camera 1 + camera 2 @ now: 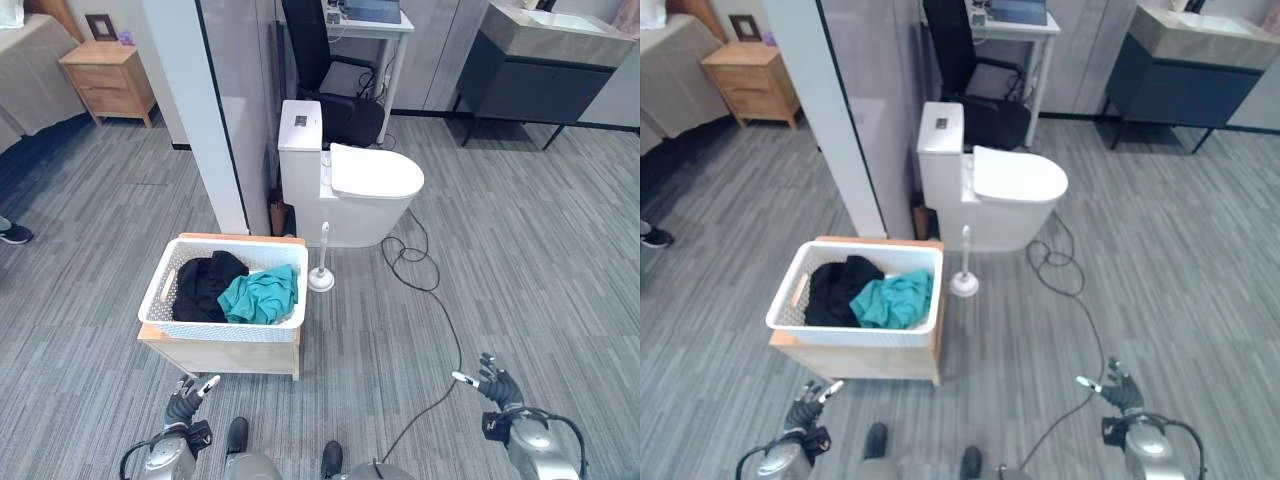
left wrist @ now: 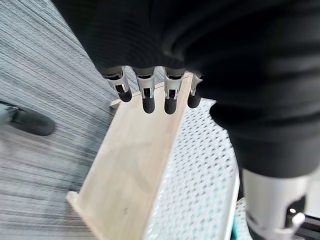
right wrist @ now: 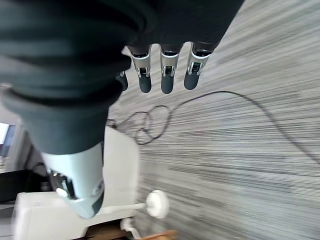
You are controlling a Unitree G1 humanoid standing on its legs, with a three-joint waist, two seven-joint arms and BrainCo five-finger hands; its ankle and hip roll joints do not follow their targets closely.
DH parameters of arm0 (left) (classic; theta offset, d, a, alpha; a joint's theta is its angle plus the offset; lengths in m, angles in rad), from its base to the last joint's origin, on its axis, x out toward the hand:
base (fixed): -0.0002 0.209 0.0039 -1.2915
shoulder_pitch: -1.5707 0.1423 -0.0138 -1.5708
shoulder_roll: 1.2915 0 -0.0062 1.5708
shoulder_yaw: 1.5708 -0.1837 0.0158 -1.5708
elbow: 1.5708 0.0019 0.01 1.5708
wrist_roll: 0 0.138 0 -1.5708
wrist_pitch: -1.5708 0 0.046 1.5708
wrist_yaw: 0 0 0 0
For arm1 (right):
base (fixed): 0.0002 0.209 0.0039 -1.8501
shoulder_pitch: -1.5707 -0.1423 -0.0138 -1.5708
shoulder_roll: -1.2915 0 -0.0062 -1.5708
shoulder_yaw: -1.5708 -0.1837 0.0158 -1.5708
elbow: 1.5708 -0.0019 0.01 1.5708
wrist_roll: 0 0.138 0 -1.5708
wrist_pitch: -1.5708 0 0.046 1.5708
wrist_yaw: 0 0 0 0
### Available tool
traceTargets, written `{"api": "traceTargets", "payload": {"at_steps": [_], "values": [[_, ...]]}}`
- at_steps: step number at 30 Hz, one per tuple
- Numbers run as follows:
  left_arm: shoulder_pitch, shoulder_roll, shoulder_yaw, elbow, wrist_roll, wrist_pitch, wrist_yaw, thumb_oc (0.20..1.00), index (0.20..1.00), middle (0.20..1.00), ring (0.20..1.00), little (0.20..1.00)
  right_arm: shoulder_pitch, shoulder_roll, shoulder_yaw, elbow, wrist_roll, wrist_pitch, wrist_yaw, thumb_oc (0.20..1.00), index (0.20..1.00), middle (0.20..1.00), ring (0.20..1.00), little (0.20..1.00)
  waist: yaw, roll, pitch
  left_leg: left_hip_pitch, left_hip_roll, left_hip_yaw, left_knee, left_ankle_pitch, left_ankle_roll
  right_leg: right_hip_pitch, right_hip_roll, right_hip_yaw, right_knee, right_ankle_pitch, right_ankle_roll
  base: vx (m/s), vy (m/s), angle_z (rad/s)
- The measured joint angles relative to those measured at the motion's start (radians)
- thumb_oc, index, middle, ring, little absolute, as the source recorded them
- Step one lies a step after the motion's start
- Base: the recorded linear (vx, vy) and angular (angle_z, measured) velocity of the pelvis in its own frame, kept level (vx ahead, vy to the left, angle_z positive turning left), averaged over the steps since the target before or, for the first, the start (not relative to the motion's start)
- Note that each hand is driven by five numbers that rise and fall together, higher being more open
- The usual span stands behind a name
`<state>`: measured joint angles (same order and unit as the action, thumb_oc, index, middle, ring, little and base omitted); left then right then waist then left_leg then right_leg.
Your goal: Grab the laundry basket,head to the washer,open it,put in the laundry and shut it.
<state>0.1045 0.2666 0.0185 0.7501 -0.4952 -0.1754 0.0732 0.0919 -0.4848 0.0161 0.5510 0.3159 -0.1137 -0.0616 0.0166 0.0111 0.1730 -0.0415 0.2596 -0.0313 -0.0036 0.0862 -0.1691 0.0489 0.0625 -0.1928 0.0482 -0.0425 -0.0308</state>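
Observation:
A white perforated laundry basket [image 1: 165, 290] holding a black garment [image 1: 203, 285] and a teal garment [image 1: 262, 295] sits on a low wooden stand [image 1: 220, 355] on the grey floor. My left hand [image 1: 186, 400] hangs just in front of the stand's near side, fingers straight and holding nothing; in the left wrist view its fingers [image 2: 149, 97] point at the stand's wooden side [image 2: 135, 165] and the basket wall [image 2: 200, 170]. My right hand [image 1: 492, 380] hovers low at the right, open and empty, well away from the basket.
A white toilet [image 1: 350, 180] stands behind the basket, with a toilet brush [image 1: 321, 275] beside it. A black floor cable [image 1: 425, 290] runs from the toilet toward me. A partition wall [image 1: 200, 100], a nightstand [image 1: 108, 80], a black chair [image 1: 330, 70] and a dark vanity [image 1: 540, 60] lie beyond.

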Motion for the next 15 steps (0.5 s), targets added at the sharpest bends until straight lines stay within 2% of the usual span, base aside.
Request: {"api": "traceTargets", "payload": {"at_steps": [1, 3, 6, 8, 10, 11, 12, 13, 14, 15], "values": [[0.014, 0.001, 0.000, -0.017, 0.001, 0.000, 0.000, 1.000, 1.000, 1.000, 1.000, 1.000, -0.002, -0.011, -0.009, -0.011, -0.009, -0.001, 0.000, 1.000, 1.000, 1.000, 1.000, 1.000, 0.000, 0.017, 0.004, 0.018, -0.004, 0.019, -0.003, -0.012, 0.003, -0.013, -0.011, 0.006, 0.042, -0.024, 0.012, 0.16, 0.310, -0.07], [0.016, 0.013, 0.006, -0.054, 0.002, 0.004, 0.009, 1.000, 1.000, 1.000, 1.000, 1.000, -0.012, -0.016, -0.008, -0.027, -0.013, 0.001, -0.001, 1.000, 1.000, 1.000, 1.000, 1.000, 0.010, -0.001, 0.011, 0.020, -0.067, 0.044, 0.018, -0.020, 0.024, -0.030, -0.082, 0.026, 0.090, -0.063, 0.041, 0.12, 0.313, -0.02], [0.003, 0.036, 0.004, -0.234, 0.037, 0.004, 0.028, 1.000, 1.000, 1.000, 1.000, 1.000, -0.037, -0.019, -0.006, -0.076, -0.015, 0.001, 0.001, 1.000, 1.000, 1.000, 1.000, 1.000, 0.035, -0.016, 0.015, -0.026, -0.187, 0.072, 0.112, -0.088, 0.104, -0.054, -0.205, 0.050, 0.125, -0.061, 0.109, 0.07, 0.402, -0.01], [-0.029, 0.059, 0.003, -0.296, 0.066, 0.004, 0.035, 1.000, 1.000, 1.000, 1.000, 1.000, -0.061, -0.018, -0.005, -0.073, -0.016, 0.001, -0.001, 1.000, 1.000, 1.000, 1.000, 1.000, 0.037, -0.021, 0.012, -0.069, -0.226, 0.074, 0.160, -0.113, 0.139, -0.075, -0.243, 0.054, 0.129, -0.058, 0.120, 0.00, 0.292, 0.12], [-0.112, 0.107, 0.008, -0.314, 0.122, 0.005, 0.057, 1.000, 1.000, 1.000, 1.000, 1.000, -0.111, -0.015, 0.018, -0.064, -0.017, 0.003, -0.002, 1.000, 1.000, 1.000, 1.000, 1.000, 0.053, -0.024, 0.013, -0.110, -0.256, 0.099, 0.182, -0.122, 0.160, -0.122, -0.305, 0.064, 0.161, -0.076, 0.107, -0.06, 0.191, -0.11], [-0.127, 0.138, 0.007, -0.336, 0.153, 0.011, 0.075, 1.000, 1.000, 1.000, 1.000, 1.000, -0.130, -0.004, 0.031, -0.060, -0.017, 0.002, -0.003, 1.000, 1.000, 1.000, 1.000, 1.000, 0.055, -0.036, 0.012, -0.122, -0.266, 0.107, 0.196, -0.129, 0.172, -0.128, -0.329, 0.067, 0.162, -0.025, 0.110, -0.05, 0.164, -0.31], [-0.148, 0.210, 0.019, -0.399, 0.195, 0.011, 0.088, 1.000, 1.000, 1.000, 1.000, 1.000, -0.172, 0.021, 0.064, -0.043, -0.017, 0.003, -0.003, 1.000, 1.000, 1.000, 1.000, 1.000, 0.069, -0.063, 0.019, -0.137, -0.271, 0.133, 0.205, -0.133, 0.179, -0.148, -0.346, 0.063, 0.161, -0.003, 0.142, 0.00, 0.158, -0.39], [-0.156, 0.236, 0.043, -0.442, 0.216, 0.016, 0.102, 1.000, 1.000, 1.000, 1.000, 1.000, -0.201, 0.034, 0.086, -0.025, -0.017, 0.004, -0.004, 1.000, 1.000, 1.000, 1.000, 1.000, 0.080, -0.074, 0.028, -0.143, -0.260, 0.148, 0.208, -0.135, 0.181, -0.151, -0.351, 0.017, 0.151, 0.021, 0.168, 0.00, 0.190, -0.62], [-0.171, 0.270, 0.072, -0.501, 0.242, 0.014, 0.122, 1.000, 1.000, 1.000, 1.000, 1.000, -0.232, 0.046, 0.133, -0.004, -0.017, 0.007, -0.001, 1.000, 1.000, 1.000, 1.000, 1.000, 0.092, -0.087, 0.032, -0.136, -0.258, 0.167, 0.196, -0.133, 0.185, -0.151, -0.357, -0.074, 0.136, 0.042, 0.165, 0.03, 0.130, -0.44], [-0.187, 0.280, 0.077, -0.513, 0.251, 0.014, 0.126, 1.000, 1.000, 1.000, 1.000, 1.000, -0.233, 0.053, 0.137, -0.003, -0.017, 0.007, 0.000, 1.000, 1.000, 1.000, 1.000, 1.000, 0.093, -0.089, 0.031, -0.135, -0.261, 0.166, 0.192, -0.133, 0.186, -0.143, -0.349, -0.077, 0.114, 0.047, 0.164, -0.01, 0.104, -0.29]]}}
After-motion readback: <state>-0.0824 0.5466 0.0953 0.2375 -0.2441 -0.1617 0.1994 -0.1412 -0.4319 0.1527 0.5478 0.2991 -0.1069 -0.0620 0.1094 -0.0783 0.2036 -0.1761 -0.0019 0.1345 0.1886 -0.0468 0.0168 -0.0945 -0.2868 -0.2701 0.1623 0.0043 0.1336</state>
